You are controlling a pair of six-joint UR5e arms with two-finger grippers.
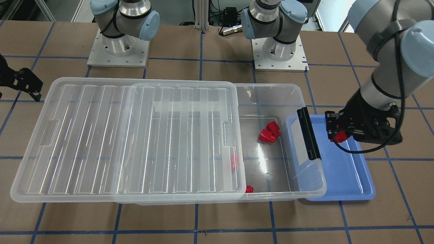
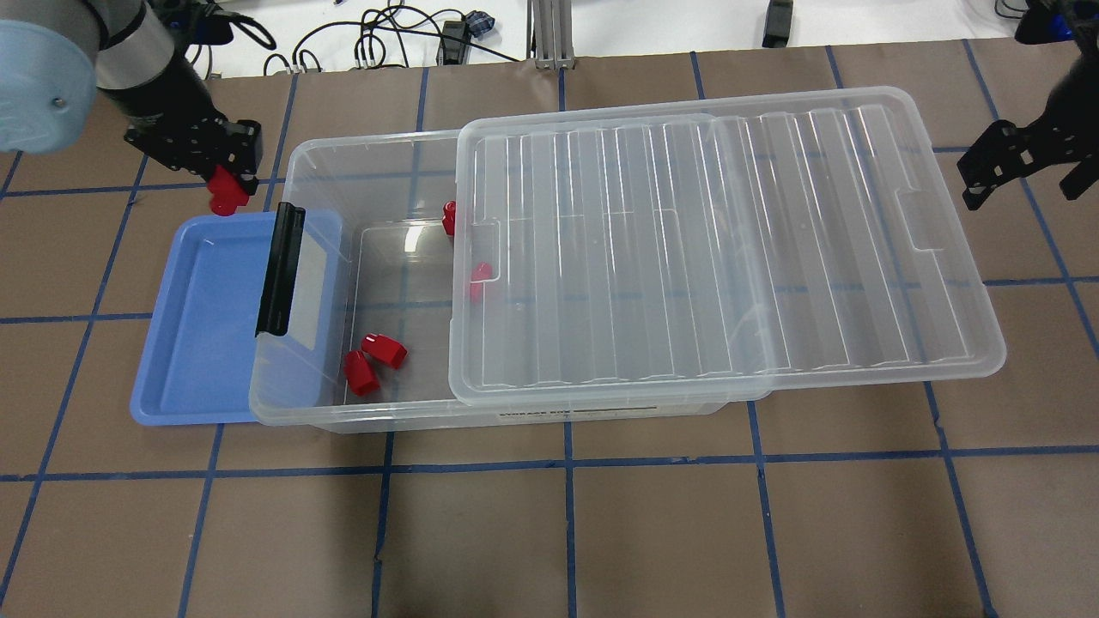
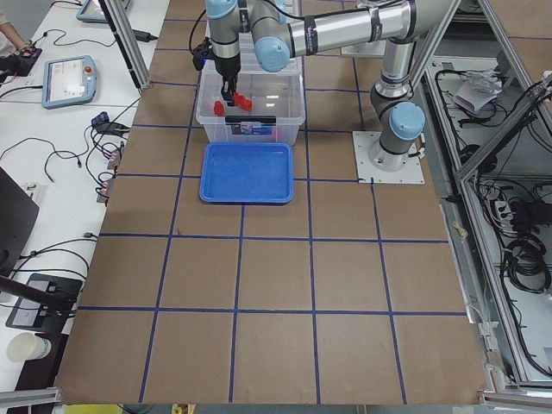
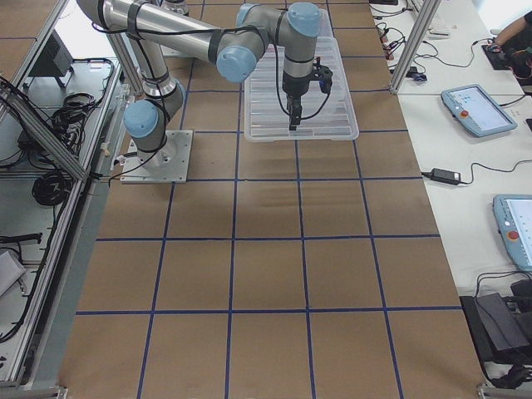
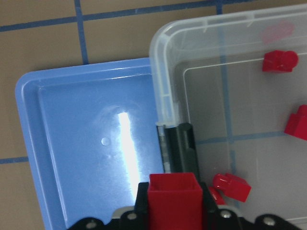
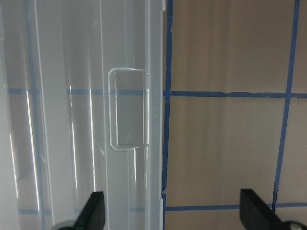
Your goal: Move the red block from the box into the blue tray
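My left gripper (image 2: 225,182) is shut on a red block (image 2: 226,196) and holds it above the blue tray (image 2: 193,343). The left wrist view shows the block (image 5: 173,191) between the fingers, over the tray (image 5: 81,143). From the front, the block (image 1: 340,136) hangs over the tray (image 1: 344,173). The clear box (image 2: 378,150) lies beside the tray, partly over it. Its lid (image 2: 713,249) is slid aside. Loose red blocks (image 2: 373,360) lie in its open end. My right gripper (image 6: 175,213) is open and empty, beyond the lid's far end (image 2: 1022,172).
The box's black latch bar (image 2: 281,270) hangs over the tray's inner side. More red blocks (image 2: 476,275) sit partly under the lid's edge. Brown table with blue tape lines (image 2: 567,446) surrounds everything. Both arm bases (image 1: 279,51) stand at the table's back.
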